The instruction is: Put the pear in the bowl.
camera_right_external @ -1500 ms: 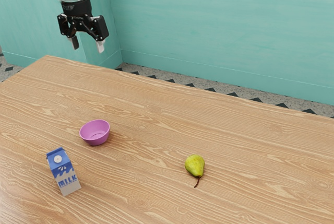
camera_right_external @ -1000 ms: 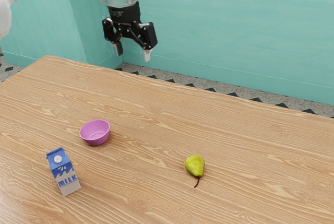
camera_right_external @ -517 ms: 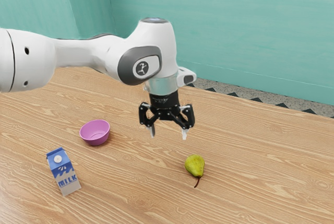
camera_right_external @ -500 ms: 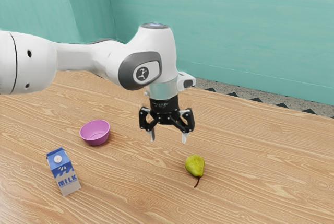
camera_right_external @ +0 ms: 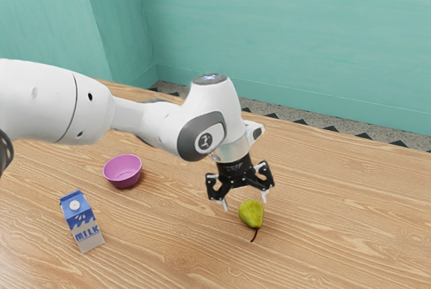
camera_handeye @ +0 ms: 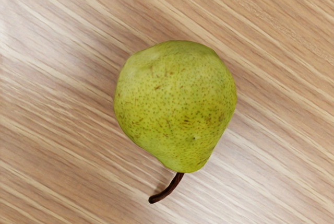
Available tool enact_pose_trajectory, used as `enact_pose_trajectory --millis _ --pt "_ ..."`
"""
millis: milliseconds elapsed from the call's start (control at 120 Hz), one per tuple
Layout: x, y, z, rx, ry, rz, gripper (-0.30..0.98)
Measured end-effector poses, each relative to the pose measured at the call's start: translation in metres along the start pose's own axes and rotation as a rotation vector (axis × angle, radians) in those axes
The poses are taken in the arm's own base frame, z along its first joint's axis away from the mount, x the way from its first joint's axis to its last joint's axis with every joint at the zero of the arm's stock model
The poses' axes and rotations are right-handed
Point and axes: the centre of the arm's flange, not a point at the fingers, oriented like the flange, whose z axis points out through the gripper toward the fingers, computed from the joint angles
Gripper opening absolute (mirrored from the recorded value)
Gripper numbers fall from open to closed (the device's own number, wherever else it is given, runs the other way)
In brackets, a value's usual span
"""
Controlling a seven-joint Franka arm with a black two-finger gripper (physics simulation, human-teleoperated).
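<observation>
Exterior view: from where I stand in the room, the arm (camera_right_external: 202, 124) enters from the exterior view's left and reaches over the wooden table (camera_right_external: 337, 235). The gripper (camera_right_external: 245, 202) points downward above the pear (camera_right_external: 251, 213). Its two fingers are spread, with a clear gap between the tips. The pear rests on the table, well apart from the purple bowl (camera_right_external: 122, 182), which stands upright toward the exterior view's left. A blue-and-white milk carton (camera_right_external: 82, 223) stands upright near the bowl. A teal wall (camera_right_external: 283, 26) rises behind the table.

Wrist view: the pear lies on the wood grain beneath the hand. Its skin is yellow-green with brown specks. A curved, dark brown stem (camera_handeye: 167, 189) extends from the narrow end
</observation>
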Motion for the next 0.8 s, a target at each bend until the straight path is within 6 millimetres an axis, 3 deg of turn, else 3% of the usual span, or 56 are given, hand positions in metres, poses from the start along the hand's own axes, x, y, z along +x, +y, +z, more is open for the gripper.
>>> enact_pose_trajectory --millis 275,800 --pt "0.023 0.014 0.022 -0.008 0.03 -0.06 0.69" --pt "0.042 0.018 0.054 0.075 0.031 -0.048 0.69"
